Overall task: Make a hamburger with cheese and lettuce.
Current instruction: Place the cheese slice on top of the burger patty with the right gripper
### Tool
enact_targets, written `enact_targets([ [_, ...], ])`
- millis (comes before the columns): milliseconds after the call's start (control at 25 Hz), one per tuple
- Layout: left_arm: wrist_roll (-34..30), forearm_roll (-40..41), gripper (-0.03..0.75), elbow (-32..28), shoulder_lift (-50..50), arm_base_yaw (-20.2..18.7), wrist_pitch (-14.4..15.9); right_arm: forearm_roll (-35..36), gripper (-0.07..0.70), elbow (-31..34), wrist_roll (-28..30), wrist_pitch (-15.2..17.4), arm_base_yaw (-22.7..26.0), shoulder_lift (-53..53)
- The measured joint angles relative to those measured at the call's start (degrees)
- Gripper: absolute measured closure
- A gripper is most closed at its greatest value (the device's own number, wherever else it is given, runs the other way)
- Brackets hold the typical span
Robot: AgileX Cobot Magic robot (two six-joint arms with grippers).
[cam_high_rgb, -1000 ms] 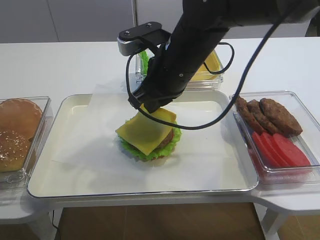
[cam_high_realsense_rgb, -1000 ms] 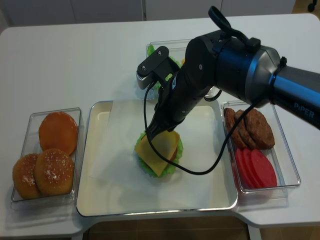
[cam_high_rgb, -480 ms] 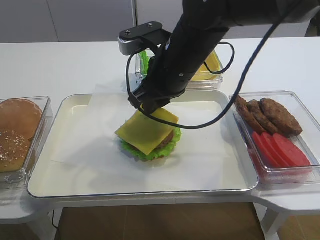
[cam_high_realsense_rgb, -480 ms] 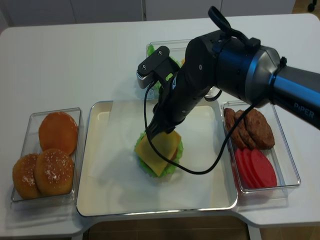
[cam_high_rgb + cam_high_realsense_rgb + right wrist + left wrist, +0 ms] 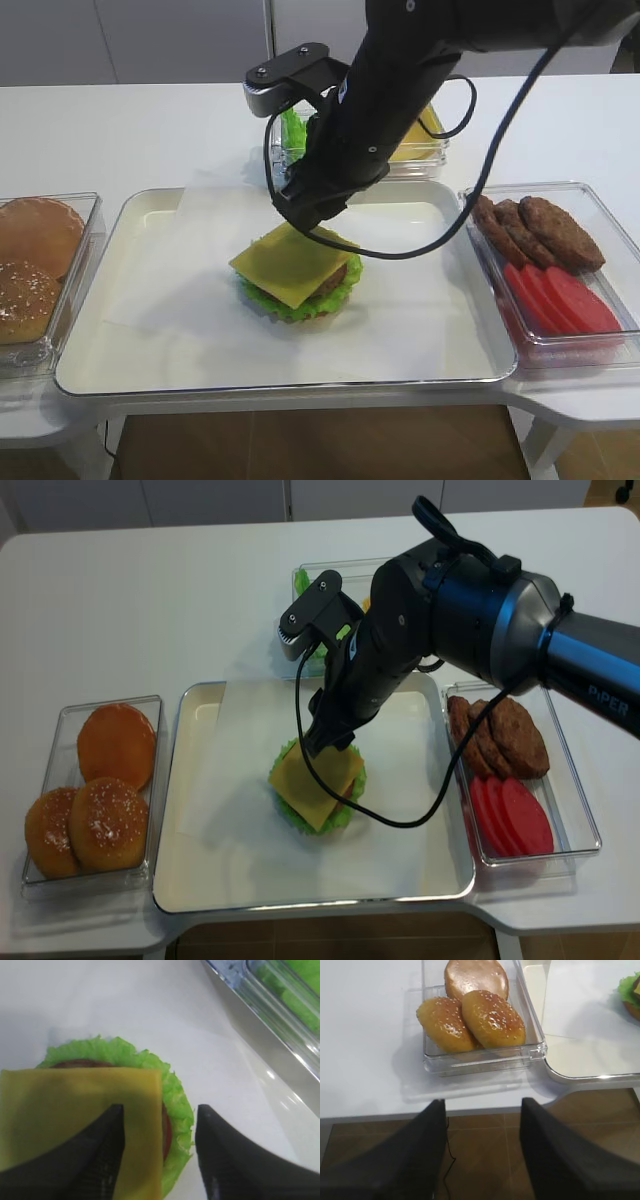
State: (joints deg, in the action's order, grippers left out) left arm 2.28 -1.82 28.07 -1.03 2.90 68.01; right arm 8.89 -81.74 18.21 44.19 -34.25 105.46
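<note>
Left gripper (image 5: 480, 1147): nearest the camera, hanging off the table's front edge over the brown floor; its two dark fingers stand apart with nothing between them.
Bun box (image 5: 485, 1057): a clear box just beyond that gripper, holding sesame-topped bun halves (image 5: 492, 1017).
Tray (image 5: 90, 370): a white tray in the middle of the table, lined with white paper (image 5: 180, 300).
Hamburger (image 5: 296, 278): sits on the paper near the tray's centre, apart from the side boxes.
Lettuce (image 5: 175, 1095): a frilly green fringe showing all round under the patty.
Cheese (image 5: 290, 263): a yellow square lying flat on top of the stack, one corner pointing toward the arm.
Right gripper (image 5: 159, 1152): just above the far edge of the cheese, fingers spread; one finger (image 5: 97, 1152) is over the slice, the other over the lettuce rim, and nothing is pinched between them.
Right-hand box (image 5: 590, 825): beside the tray, with dark patties (image 5: 500, 735) at the far end and red tomato slices (image 5: 510, 815) nearer.
Far box (image 5: 430, 160): behind the tray, mostly hidden by the arm; spare green leaves and yellow slices show inside.
</note>
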Motion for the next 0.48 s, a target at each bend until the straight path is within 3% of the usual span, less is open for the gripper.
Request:
enact_targets([
  [320, 0.0, 0.0, 0.358, 0.0, 0.0, 0.0, 0.0, -4.7, 0.272, 0.0, -7.2, 1.3, 0.0, -3.4],
  [480, 0.0, 0.0, 0.358, 0.0, 0.0, 0.0, 0.0, -12.8, 0.191, 0.0, -14.6, 3.9, 0.1, -5.5],
])
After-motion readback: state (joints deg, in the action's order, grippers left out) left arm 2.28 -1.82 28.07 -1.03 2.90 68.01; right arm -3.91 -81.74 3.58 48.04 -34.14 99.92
